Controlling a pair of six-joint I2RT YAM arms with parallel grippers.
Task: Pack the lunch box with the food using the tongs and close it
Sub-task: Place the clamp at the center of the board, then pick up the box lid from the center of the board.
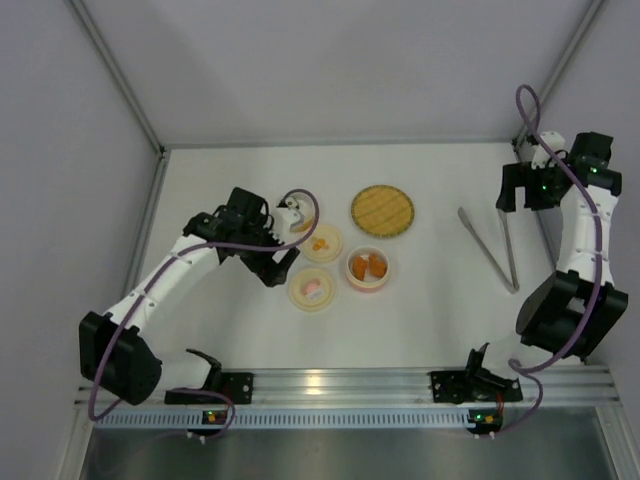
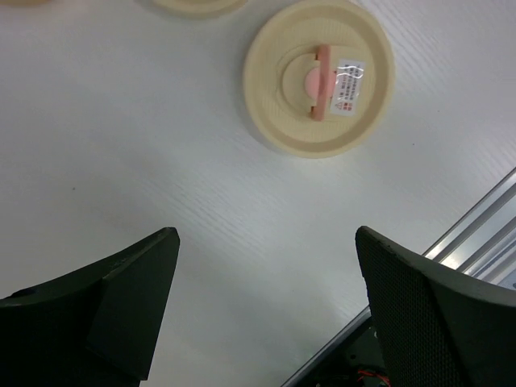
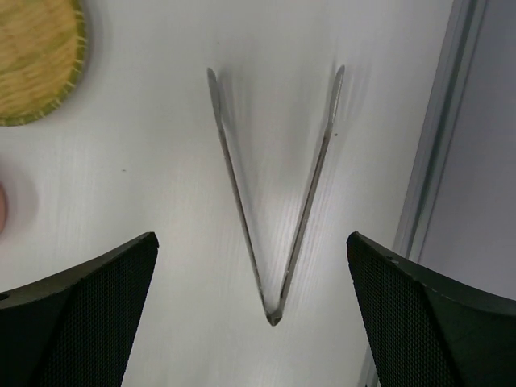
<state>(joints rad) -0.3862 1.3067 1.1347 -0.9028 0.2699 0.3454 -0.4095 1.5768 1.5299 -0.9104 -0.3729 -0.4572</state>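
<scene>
The slim grey metal tongs lie flat on the table at the right, arms spread in a V. In the right wrist view the tongs lie straight ahead, their joined end between my open right gripper fingers and lower than them. From above, the right gripper hangs beyond the tongs' far tips. A round pink-rimmed lunch box bowl holds orange food chunks. My left gripper is open and holds nothing, left of a cream lid with a pink handle, also in the left wrist view.
A woven straw plate sits at the back centre and shows at the right wrist view's corner. A second cream lid with an orange mark lies beside the left gripper. An aluminium rail runs along the near edge.
</scene>
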